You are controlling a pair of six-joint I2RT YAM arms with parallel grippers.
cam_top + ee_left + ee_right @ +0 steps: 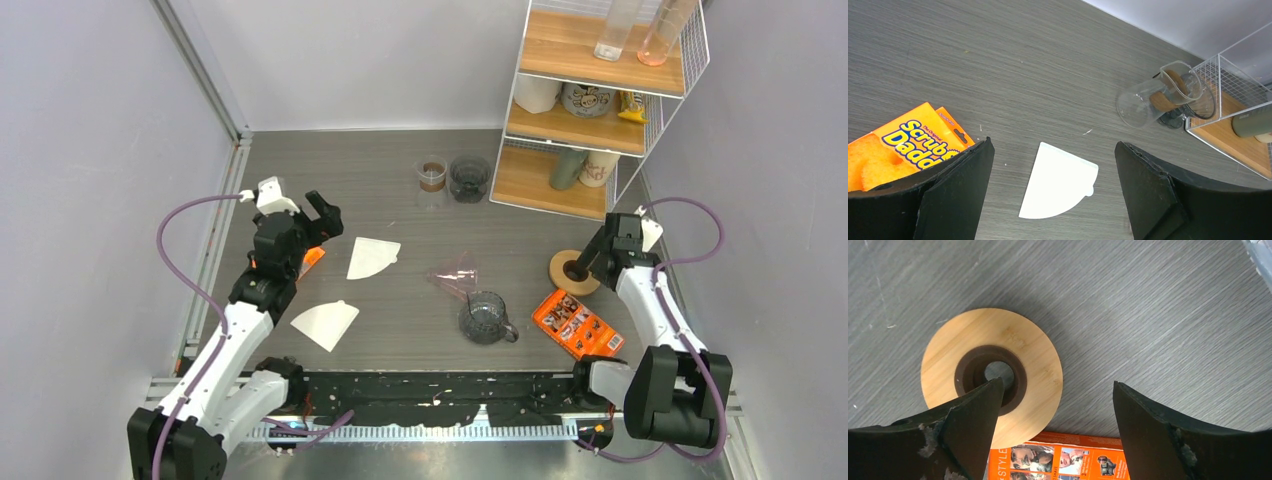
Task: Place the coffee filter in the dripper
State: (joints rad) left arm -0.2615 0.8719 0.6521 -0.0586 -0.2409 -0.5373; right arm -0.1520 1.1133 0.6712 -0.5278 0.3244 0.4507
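Two white paper coffee filters lie flat on the table, one [372, 257] mid-left and one [325, 323] nearer the front. A clear pinkish cone dripper [455, 278] lies on its side at the centre, just behind a dark glass mug [485, 318]. My left gripper [330, 222] is open and empty, just left of the farther filter. In the left wrist view this filter [1058, 182] lies between the open jaws of the gripper [1053, 200]. My right gripper [583, 262] is open and empty over a wooden ring [573, 272], also in the right wrist view [993, 372].
A Scrub Daddy sponge pack [903, 145] lies under my left gripper. An orange card pack [578, 324] lies at the front right. A clear beaker [431, 175] and a dark glass vessel [469, 178] stand at the back. A wire shelf [590, 100] with jars fills the back right.
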